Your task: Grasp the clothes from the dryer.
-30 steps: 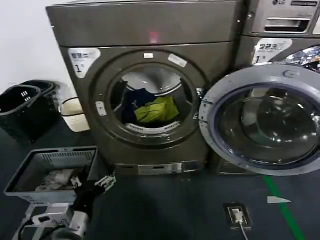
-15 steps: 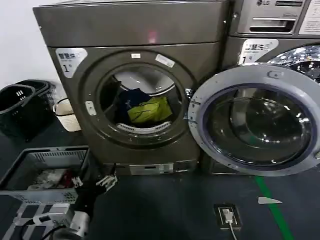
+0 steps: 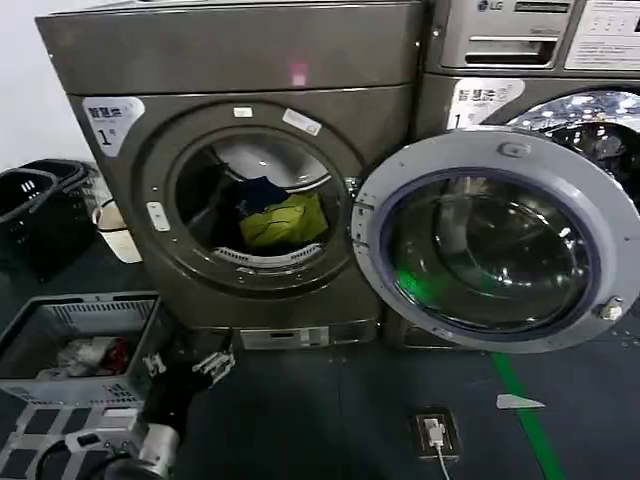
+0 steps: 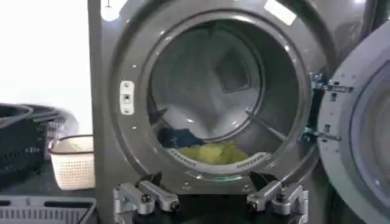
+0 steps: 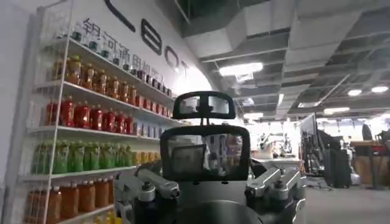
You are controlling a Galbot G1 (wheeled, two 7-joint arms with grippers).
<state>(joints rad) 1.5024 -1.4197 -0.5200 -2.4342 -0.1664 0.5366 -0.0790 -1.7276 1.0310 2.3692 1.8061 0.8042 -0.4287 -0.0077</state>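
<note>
Inside the dryer [image 3: 240, 190], low at the drum's front lip, the clothes [image 3: 272, 215] lie as a soft, light, floppy bundle best pinched at a raised fold of the yellow-green fabric. The left gripper [image 4: 209, 202] hangs well short of the porthole, jaws wide and empty; the right gripper [image 5: 210, 193] faces away toward a shelf of bottles, jaws also spread, holding nothing.

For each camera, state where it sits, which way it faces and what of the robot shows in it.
Head view: high on the robot, looking forward and down at the dryer, its open door and the grey basket; the left gripper shows low.
Left wrist view: behind the open left gripper, facing the drum and the clothes.
Right wrist view: behind the open right gripper, facing away toward drink shelves.
Head and left wrist views share dryer and clothes.
</note>
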